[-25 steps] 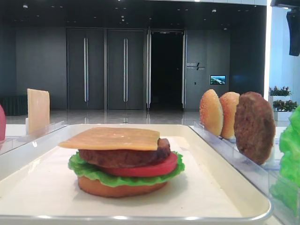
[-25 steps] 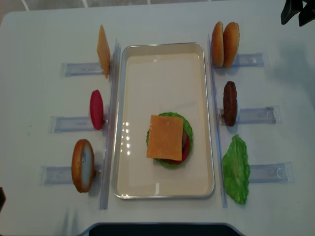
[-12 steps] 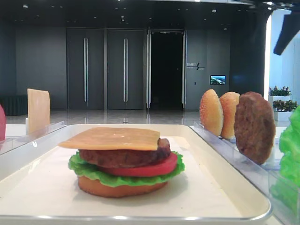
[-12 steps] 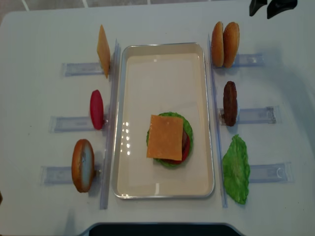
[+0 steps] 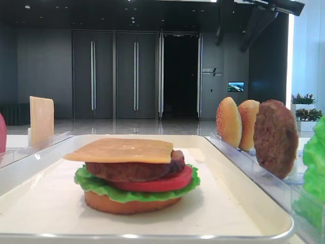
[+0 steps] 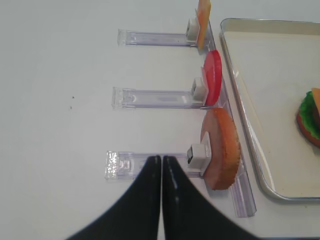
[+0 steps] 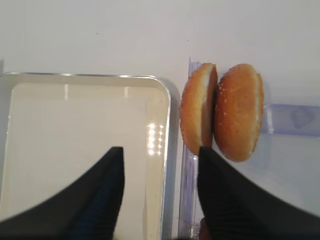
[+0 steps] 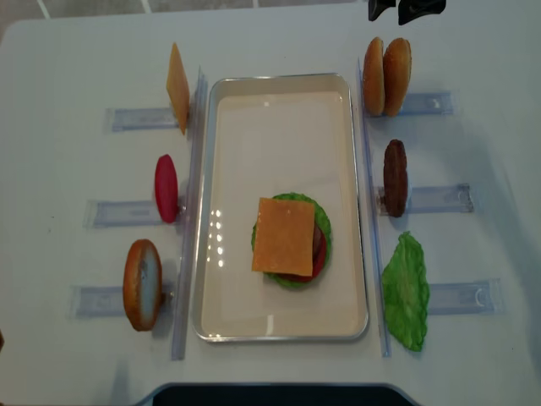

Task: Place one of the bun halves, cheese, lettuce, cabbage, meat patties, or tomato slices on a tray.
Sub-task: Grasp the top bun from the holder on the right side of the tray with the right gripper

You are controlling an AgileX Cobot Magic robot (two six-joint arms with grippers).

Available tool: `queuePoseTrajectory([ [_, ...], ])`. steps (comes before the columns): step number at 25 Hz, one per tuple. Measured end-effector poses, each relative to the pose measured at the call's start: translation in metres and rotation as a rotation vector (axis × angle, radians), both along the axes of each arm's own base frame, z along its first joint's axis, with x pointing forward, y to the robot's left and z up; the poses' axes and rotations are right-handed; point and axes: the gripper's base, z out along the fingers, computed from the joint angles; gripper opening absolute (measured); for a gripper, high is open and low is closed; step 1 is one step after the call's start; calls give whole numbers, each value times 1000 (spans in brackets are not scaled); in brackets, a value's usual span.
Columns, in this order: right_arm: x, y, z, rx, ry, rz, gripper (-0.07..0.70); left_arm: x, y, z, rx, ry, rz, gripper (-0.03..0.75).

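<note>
The right gripper point(image 7: 159, 185) hovers with jaws apart beside the bun halves point(image 7: 222, 111), just outside the tray point(image 7: 167, 107); the left gripper point(image 6: 161, 165) is pressed together, empty.

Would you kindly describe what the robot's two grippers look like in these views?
Both grippers are plain black. The left gripper has two smooth, slightly glossy fingers tapering to narrow rounded tips. The right gripper shows two broader matte black fingers with blunt tips. No cables, labels or markings are visible.
</note>
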Motion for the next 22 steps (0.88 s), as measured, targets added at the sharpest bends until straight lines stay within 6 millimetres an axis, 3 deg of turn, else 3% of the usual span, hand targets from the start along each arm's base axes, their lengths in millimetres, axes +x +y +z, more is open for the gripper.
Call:
queuePoseTrajectory([
  [6,8,3,-21,-23,46,10,358,0,0,0,-2,0,1,0],
  [14,16,7,-36,-37,52,35,461,0,0,0,-1,0,1,0],
  [22,24,11,-58,-55,78,61,468,0,0,0,-1,0,1,0],
])
